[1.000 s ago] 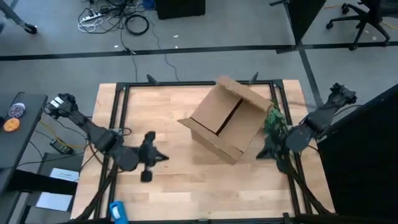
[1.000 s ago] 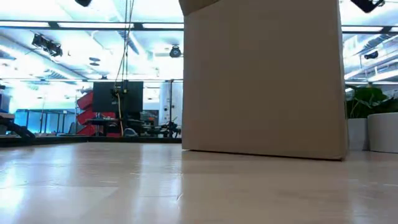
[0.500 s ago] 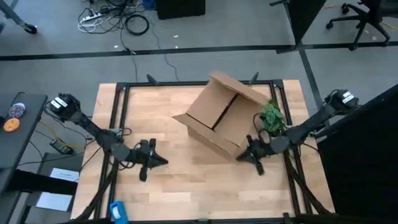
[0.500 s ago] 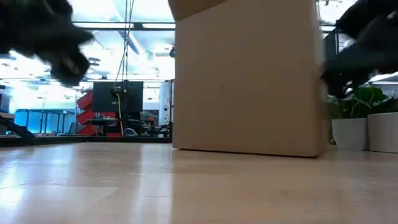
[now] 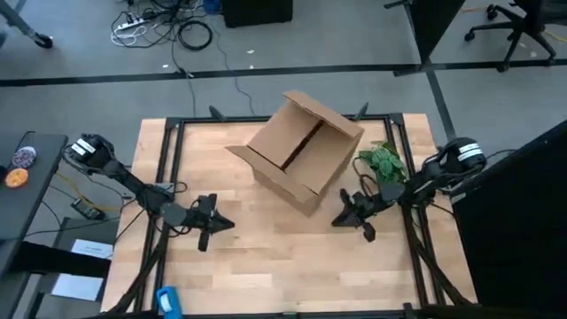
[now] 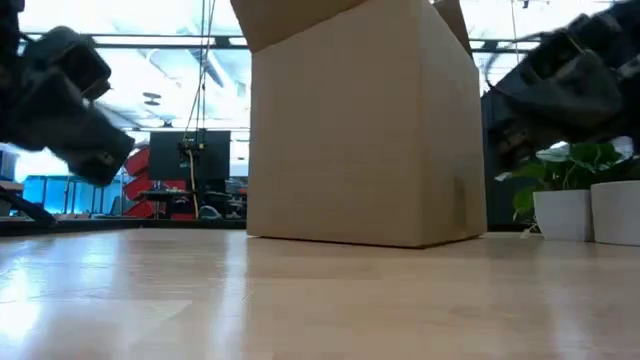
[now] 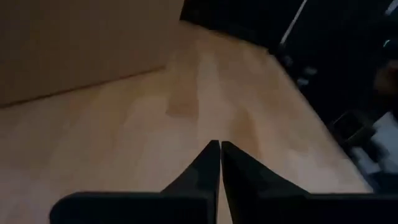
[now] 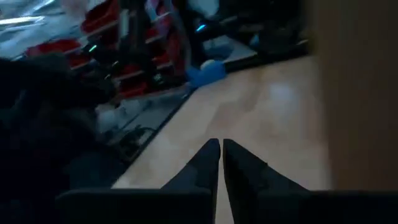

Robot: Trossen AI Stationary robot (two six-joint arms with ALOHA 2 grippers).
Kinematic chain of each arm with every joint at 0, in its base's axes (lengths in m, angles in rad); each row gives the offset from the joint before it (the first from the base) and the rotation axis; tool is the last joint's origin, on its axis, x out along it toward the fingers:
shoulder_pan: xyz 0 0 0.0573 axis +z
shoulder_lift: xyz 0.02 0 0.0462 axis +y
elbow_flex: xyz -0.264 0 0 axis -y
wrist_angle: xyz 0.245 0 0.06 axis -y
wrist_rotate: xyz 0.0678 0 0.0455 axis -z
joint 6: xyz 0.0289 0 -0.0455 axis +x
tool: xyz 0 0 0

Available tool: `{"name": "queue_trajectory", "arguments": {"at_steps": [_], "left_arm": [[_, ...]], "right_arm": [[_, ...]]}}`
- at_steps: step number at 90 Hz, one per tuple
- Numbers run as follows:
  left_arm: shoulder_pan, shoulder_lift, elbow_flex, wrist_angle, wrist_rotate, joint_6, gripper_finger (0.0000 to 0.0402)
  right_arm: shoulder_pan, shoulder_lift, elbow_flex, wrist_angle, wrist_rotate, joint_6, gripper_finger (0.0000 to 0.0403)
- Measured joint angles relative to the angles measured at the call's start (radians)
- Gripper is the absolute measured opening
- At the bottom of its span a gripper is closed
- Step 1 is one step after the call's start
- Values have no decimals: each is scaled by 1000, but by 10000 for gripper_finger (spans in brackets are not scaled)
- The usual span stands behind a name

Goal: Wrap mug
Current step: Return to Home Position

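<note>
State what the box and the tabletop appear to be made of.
Box: likely cardboard, matte brown, with creased fold-out flaps. Tabletop: seemingly wood, pale with grain streaks, lightly glossy, mirroring light in the low view.

No text, label, brand or number can be read in any view. The box [image 6: 360,130] shows one small faint mark low on its side in the low view, too blurred to make out. The white papers [image 5: 87,249] beside the table and the round things [image 5: 21,166] on the side table are too small to show any print.
</note>
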Motion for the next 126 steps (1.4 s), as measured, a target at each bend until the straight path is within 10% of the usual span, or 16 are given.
{"name": "queue_trajectory", "arguments": {"at_steps": [40,78,97,126], "left_arm": [[57,1,0,-69,-16,44,0],[338,-7,-1,-50,222,105,0],[483,-17,-1,21,502,151,0],[586,-96,-1,-43,475,352,0]], "right_arm": [[-102,-664,1,-667,-44,-220,0],[-246,-1445,1,-1421,-55,-331,0],[-268,-1422,2,-1425,8,-310,0],[-270,-1391,2,-1408,25,-243,0]]}}
